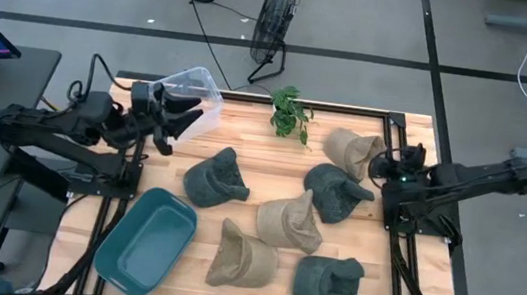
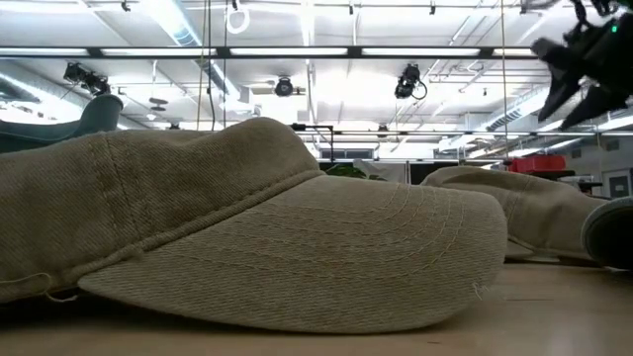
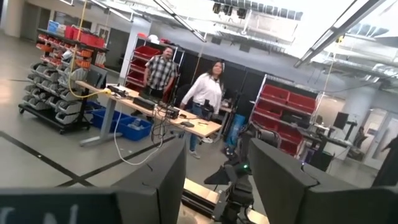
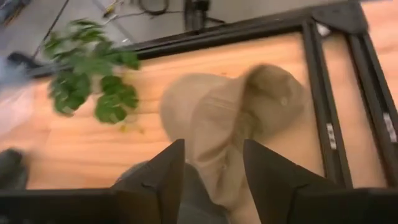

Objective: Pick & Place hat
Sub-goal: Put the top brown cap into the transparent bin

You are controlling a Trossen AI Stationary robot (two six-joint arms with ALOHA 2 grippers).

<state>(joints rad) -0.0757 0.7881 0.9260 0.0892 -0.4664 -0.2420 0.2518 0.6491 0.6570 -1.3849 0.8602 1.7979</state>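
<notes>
Six hats lie on the wooden table (image 1: 244,145) — three tan, three dark green. The right gripper (image 1: 379,165) hangs above the far-right corner, fingers apart and empty, between the tan hat (image 1: 352,151) nearest that corner and a dark green hat (image 1: 335,193). The left gripper (image 1: 175,116) hovers at the clear plastic bin (image 1: 194,99), fingers spread — holding nothing. A teal tray (image 1: 145,242) sits near-left.

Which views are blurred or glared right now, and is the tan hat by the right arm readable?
Right wrist view: motion-smeared, plant at upper left and tan hat ahead of the open fingers soft but recognisable. Low view: another tan cap fills the frame; ceiling lights blow out. Left wrist view: near fingers defocused, room bright. High view: evenly lit, sharp.
</notes>
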